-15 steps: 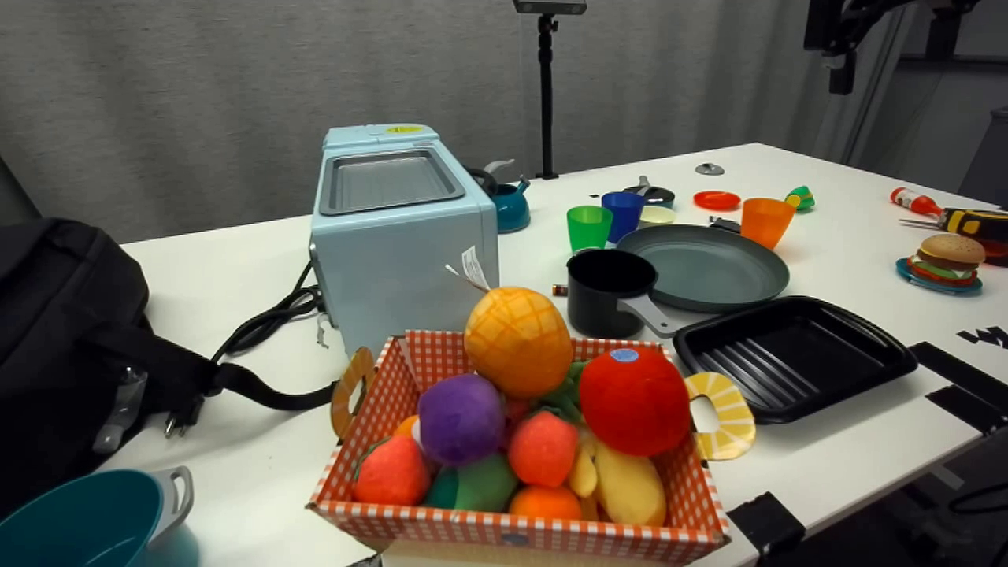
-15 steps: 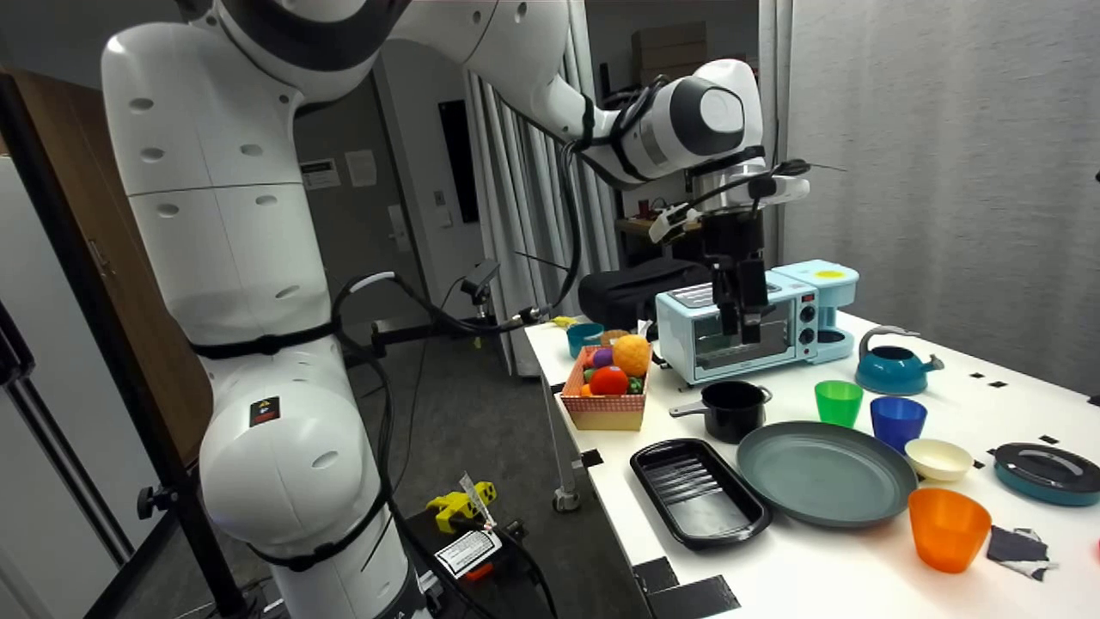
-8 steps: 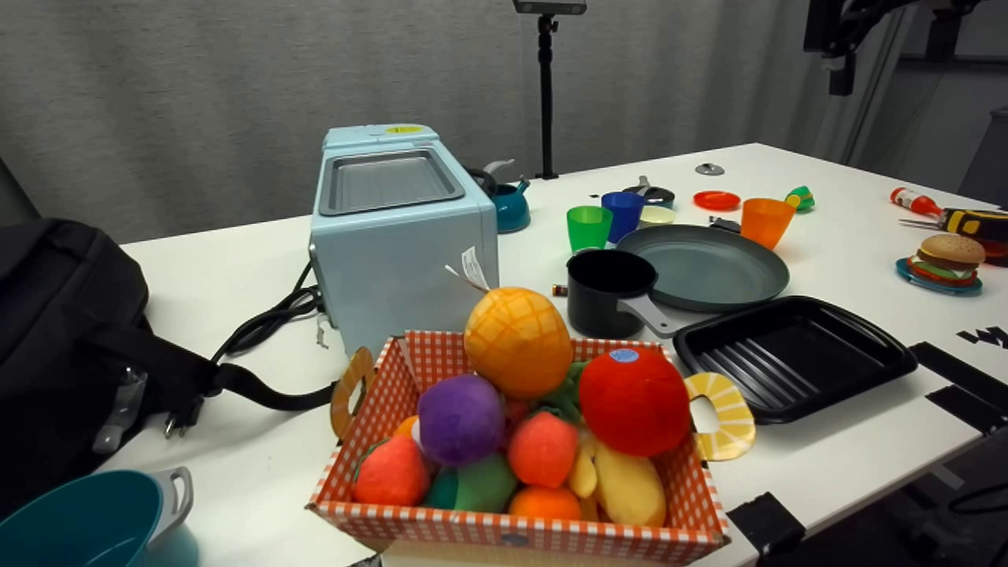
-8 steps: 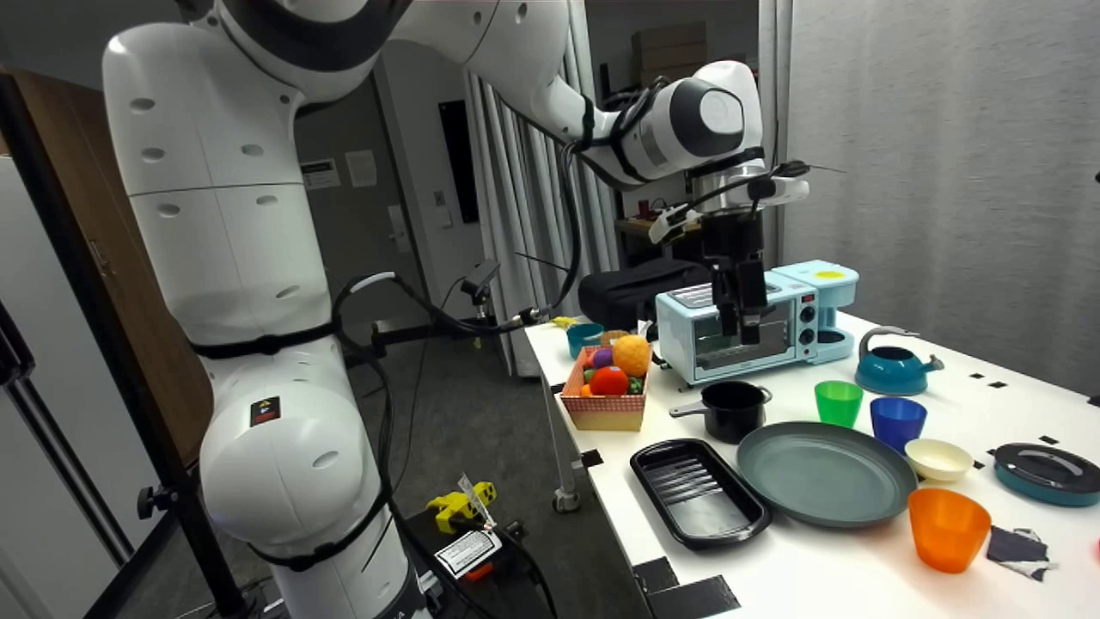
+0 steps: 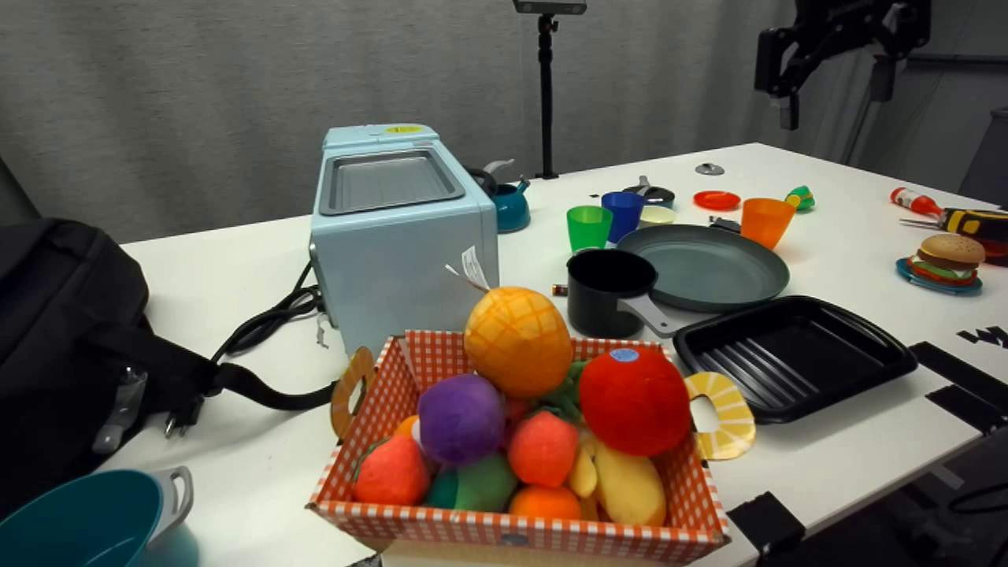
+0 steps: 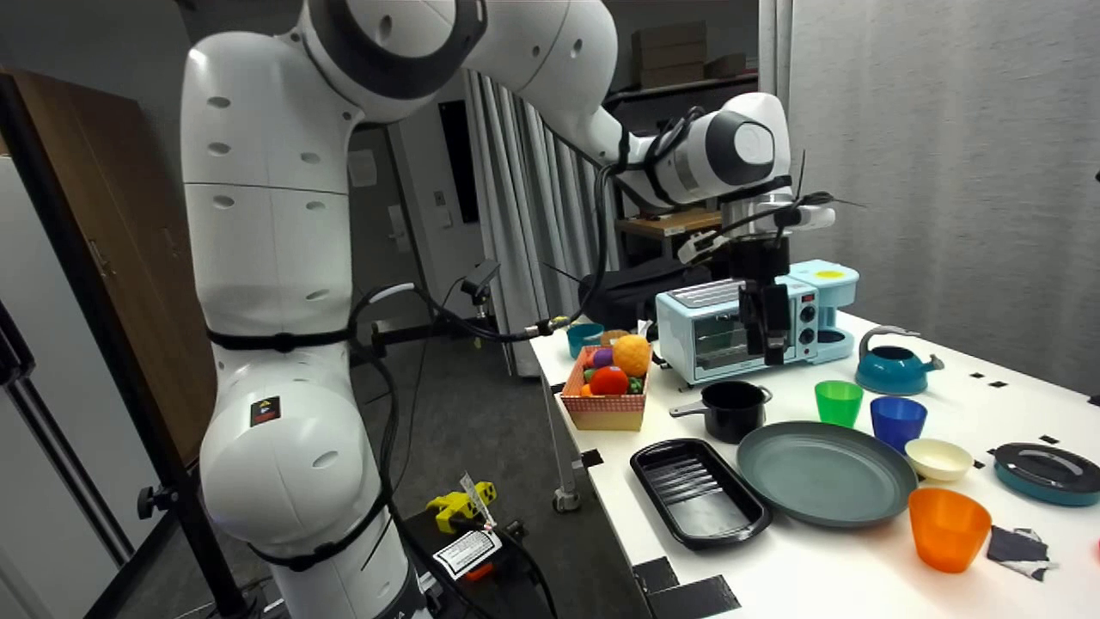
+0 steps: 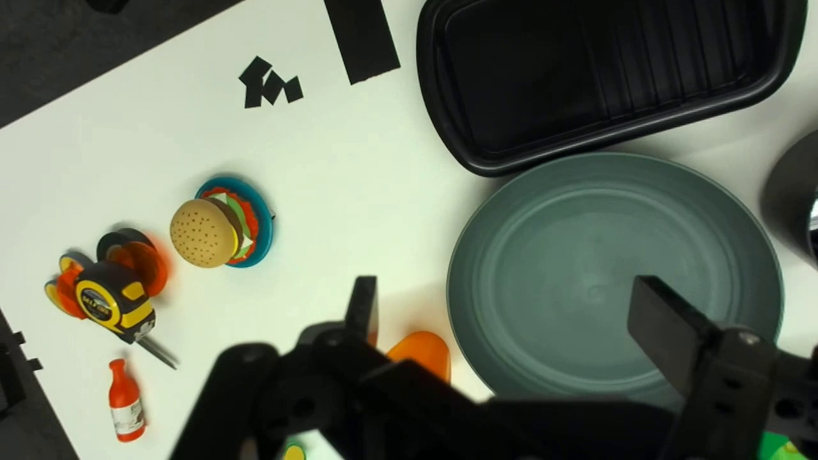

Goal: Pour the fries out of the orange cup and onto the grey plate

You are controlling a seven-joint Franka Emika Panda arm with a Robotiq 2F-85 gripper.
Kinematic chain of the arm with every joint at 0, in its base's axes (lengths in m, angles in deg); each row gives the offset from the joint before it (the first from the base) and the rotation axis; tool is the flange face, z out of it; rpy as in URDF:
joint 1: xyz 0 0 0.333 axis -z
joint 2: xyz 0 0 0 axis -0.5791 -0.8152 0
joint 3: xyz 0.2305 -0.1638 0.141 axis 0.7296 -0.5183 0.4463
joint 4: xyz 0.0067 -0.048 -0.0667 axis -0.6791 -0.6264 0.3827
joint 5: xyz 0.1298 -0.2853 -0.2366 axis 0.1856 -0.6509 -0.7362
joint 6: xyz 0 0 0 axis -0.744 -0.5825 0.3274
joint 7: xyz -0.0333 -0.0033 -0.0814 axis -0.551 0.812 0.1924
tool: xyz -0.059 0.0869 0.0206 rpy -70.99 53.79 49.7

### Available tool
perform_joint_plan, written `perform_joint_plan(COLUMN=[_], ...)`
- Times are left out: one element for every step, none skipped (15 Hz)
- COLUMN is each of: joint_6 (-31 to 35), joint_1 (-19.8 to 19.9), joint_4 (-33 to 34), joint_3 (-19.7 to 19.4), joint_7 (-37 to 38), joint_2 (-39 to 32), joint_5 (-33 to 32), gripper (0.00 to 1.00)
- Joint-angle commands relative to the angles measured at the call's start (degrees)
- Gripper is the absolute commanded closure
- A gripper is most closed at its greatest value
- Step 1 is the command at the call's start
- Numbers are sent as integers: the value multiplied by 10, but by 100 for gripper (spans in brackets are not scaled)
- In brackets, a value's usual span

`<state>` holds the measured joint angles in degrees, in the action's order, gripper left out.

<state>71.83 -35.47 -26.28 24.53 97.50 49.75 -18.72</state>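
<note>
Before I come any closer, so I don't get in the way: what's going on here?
A robot arm holds its open, empty gripper above the table. The orange cup stands beside the grey plate. No fries show on the plate; whether the cup holds any, I can't see. Pouring seems not to have begun.

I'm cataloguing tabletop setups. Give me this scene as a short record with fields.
end effector: open, holding nothing, above the table
grey plate: on the table, beside the black tray
orange cup: upright beside the grey plate; contact unclear
fries: cannot be made out
green cup: upright near the grey plate
blue cup: upright, next to the green cup
</note>
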Motion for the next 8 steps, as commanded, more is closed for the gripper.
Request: perform_joint_plan(joint_6=[-17, -25, -35, -47, -60, -74, -89, -104], joint_1=[-6, -5, -3, 1, 6, 14, 19, 25], joint_4=[123, 157, 186, 213, 241, 268, 295, 322], joint_3=[-25, -31, -37, -41, -43, -43, -44, -43], joint_7=[1, -7, -18, -41, -67, -107, -139, -178], joint_2=[-113, -142, -167, -190, -211, -233, -252, -271], joint_5=[0, 3, 7, 12, 19, 28, 33, 39], gripper=[0, 0, 0, 0, 0, 0, 0, 0])
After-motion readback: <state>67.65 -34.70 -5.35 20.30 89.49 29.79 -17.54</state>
